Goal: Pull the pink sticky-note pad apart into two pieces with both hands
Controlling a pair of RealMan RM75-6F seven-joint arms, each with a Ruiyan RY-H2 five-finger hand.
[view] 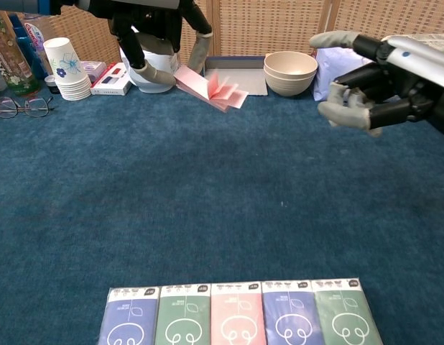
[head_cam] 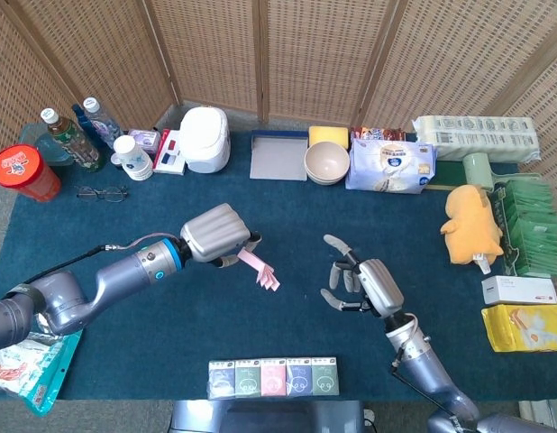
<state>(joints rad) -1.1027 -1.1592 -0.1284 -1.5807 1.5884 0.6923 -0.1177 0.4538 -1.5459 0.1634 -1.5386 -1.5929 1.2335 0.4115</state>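
My left hand point(head_cam: 220, 233) point(view: 161, 29) holds the pink sticky-note pad point(head_cam: 260, 268) point(view: 211, 87) above the blue table, gripping one end. The pad's free end fans open and droops toward the right. My right hand point(head_cam: 361, 282) point(view: 376, 75) hovers a short way to the right of the pad, fingers apart and reaching toward it, with nothing in it. A gap remains between its fingertips and the pad.
Along the back stand a white rice cooker point(head_cam: 205, 138), a grey tray point(head_cam: 278, 155), stacked bowls point(head_cam: 326, 163) point(view: 290, 72) and a tissue pack point(head_cam: 390, 165). Several coloured packets point(head_cam: 274, 376) point(view: 236, 315) lie at the front edge. Paper cups point(view: 65, 66), glasses point(head_cam: 102, 192) and bottles sit back left.
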